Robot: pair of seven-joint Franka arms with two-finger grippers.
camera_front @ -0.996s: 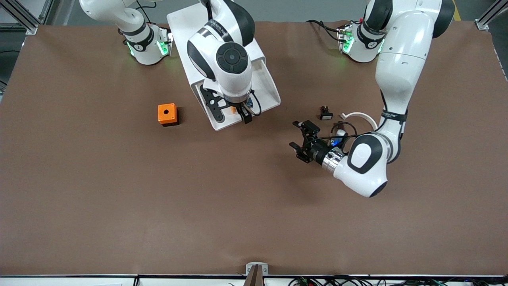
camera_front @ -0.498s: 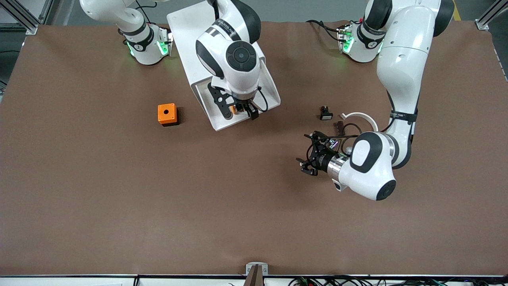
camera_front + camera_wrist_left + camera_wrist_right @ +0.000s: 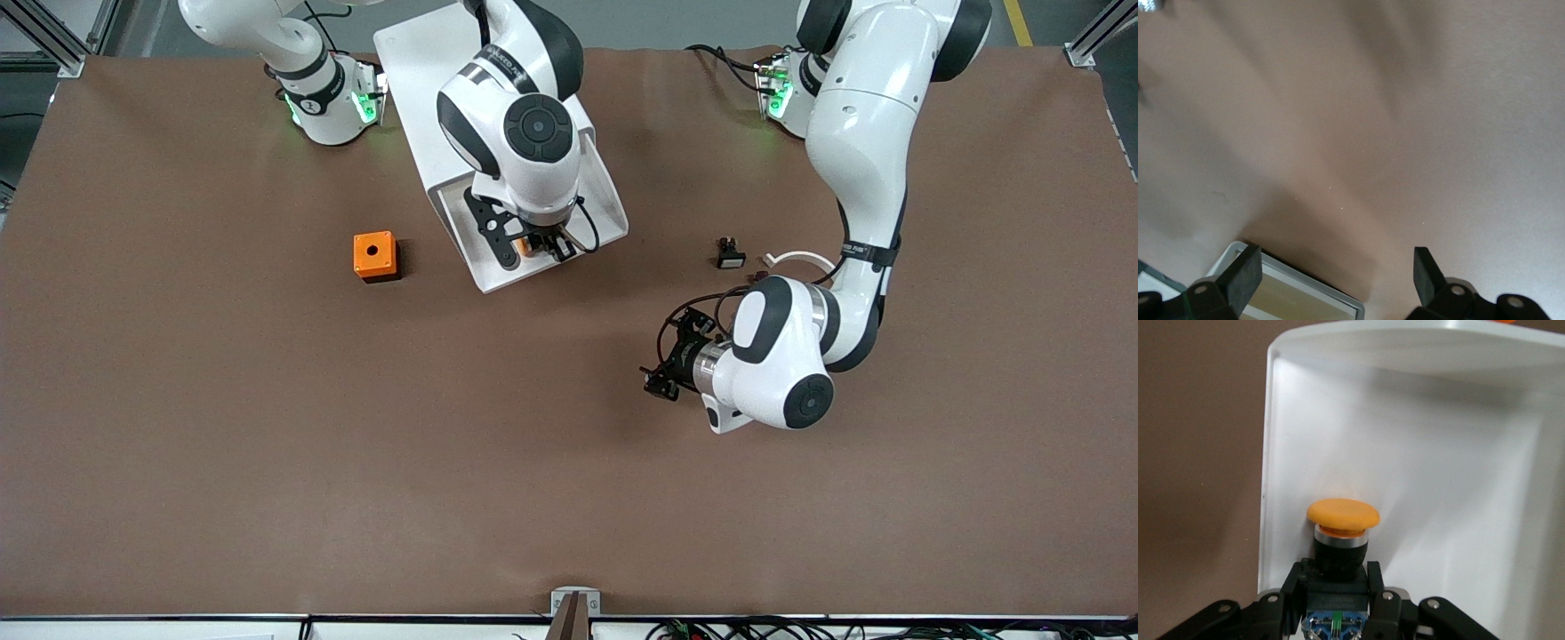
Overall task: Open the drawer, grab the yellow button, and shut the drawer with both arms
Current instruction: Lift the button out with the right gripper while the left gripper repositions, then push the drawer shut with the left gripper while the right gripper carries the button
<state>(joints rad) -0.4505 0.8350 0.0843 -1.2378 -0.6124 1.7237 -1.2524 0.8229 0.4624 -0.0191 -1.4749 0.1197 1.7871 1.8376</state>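
The white cabinet (image 3: 418, 71) lies on the table with its top drawer (image 3: 487, 277) pulled out. My right gripper (image 3: 542, 248) reaches down into that drawer and is shut on the button (image 3: 530, 250). In the right wrist view the button's round orange cap (image 3: 1342, 513) stands above its black-and-blue body, which is clamped between my right gripper's (image 3: 1336, 583) fingers, with the drawer's white wall (image 3: 1418, 413) around it. My left gripper (image 3: 669, 354) hangs open over bare brown table toward the left arm's end. In its wrist view the left gripper (image 3: 1335, 273) holds nothing.
An orange cube with a hole (image 3: 374, 256) sits beside the drawer toward the right arm's end. A small black-and-white part (image 3: 730, 254) and a white curved piece (image 3: 805, 259) lie by the left arm. A grey-rimmed panel's corner (image 3: 1305, 293) shows between the left fingers.
My right gripper's fingers have closed on the button inside the drawer. The left arm has swung, carrying its open gripper lower in the front view and a little toward the right arm's end.
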